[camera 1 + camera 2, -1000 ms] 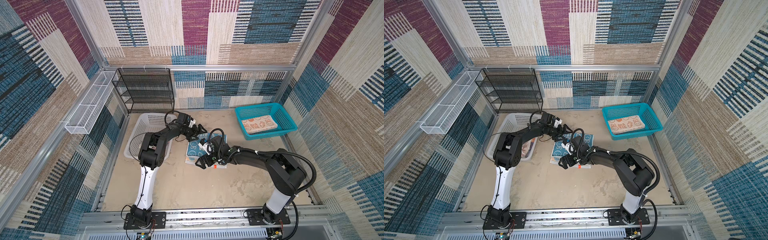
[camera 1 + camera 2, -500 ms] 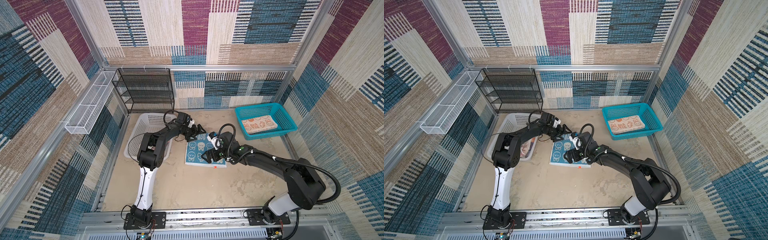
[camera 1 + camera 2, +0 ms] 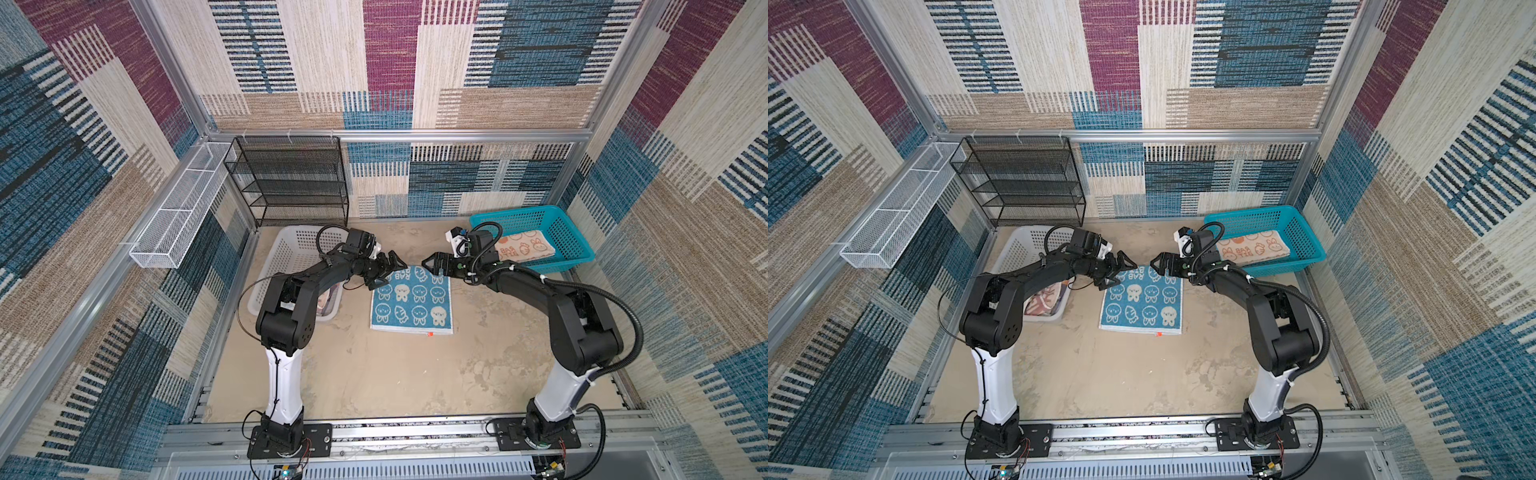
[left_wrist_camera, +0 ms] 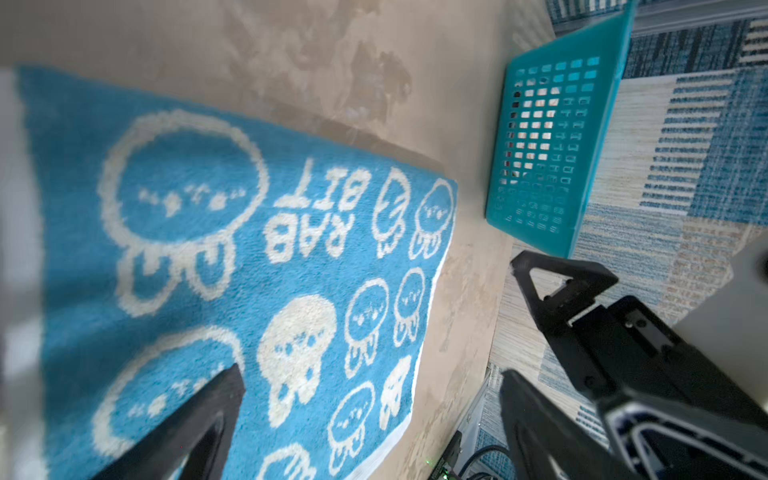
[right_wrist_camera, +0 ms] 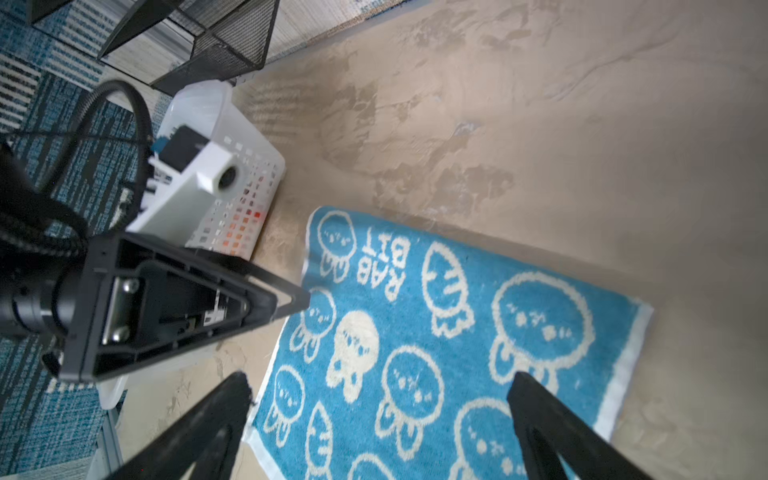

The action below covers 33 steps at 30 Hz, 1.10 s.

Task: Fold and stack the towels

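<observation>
- Teal basket (image 3: 523, 218) at the tabletop's far right corner holds the orange-and-cream towel (image 3: 525, 248), lying flat.
- White basket (image 3: 291, 249) along the left edge holds a bunched pink-and-blue towel (image 3: 1044, 302), partly hidden by the arm.
- Blue-and-white towel (image 3: 411, 303) lies spread flat mid-tabletop, between the baskets.
- Left gripper (image 3: 391, 275) and right gripper (image 3: 430, 268) hover over its far corners, jaws wide apart, empty.

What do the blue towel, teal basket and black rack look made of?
The blue towel looks like terry cloth, likely cotton: fuzzy matte pile, woven-in white rabbits. The teal basket looks like moulded plastic: smooth, slightly glossy walls with square holes. The black rack is probably coated metal wire: thin frame, fine see-through mesh, matte.
</observation>
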Motion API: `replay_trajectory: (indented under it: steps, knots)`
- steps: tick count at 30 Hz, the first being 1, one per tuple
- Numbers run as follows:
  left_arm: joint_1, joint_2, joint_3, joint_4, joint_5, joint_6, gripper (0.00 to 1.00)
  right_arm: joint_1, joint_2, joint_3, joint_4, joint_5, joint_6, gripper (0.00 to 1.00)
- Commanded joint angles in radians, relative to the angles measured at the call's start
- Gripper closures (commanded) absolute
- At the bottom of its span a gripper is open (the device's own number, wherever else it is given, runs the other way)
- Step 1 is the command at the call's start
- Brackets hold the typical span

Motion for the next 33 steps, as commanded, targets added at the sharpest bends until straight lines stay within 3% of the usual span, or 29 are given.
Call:
replay_trajectory:
  steps: [1, 9, 18, 27, 33]
  knots:
    - [-0.001, -0.016, -0.046, 0.087, -0.033, -0.041, 0.01, 0.001, 0.083, 0.067, 0.075, -0.094, 0.048, 0.01]
    - [-0.026, -0.058, -0.182, 0.124, -0.054, -0.031, 0.01, -0.013, 0.260, 0.158, 0.051, -0.092, 0.016, 0.01]
    - [-0.060, -0.113, -0.304, 0.124, -0.109, -0.007, 0.01, -0.058, 0.311, 0.172, 0.023, -0.049, -0.032, 0.01]
    - [-0.137, -0.173, -0.388, 0.153, -0.133, -0.037, 0.01, -0.050, 0.244, 0.071, 0.050, -0.111, -0.037, 0.01]
    - [-0.150, -0.288, -0.361, 0.105, -0.177, -0.038, 0.01, -0.046, 0.136, 0.036, 0.045, -0.134, -0.047, 0.01]
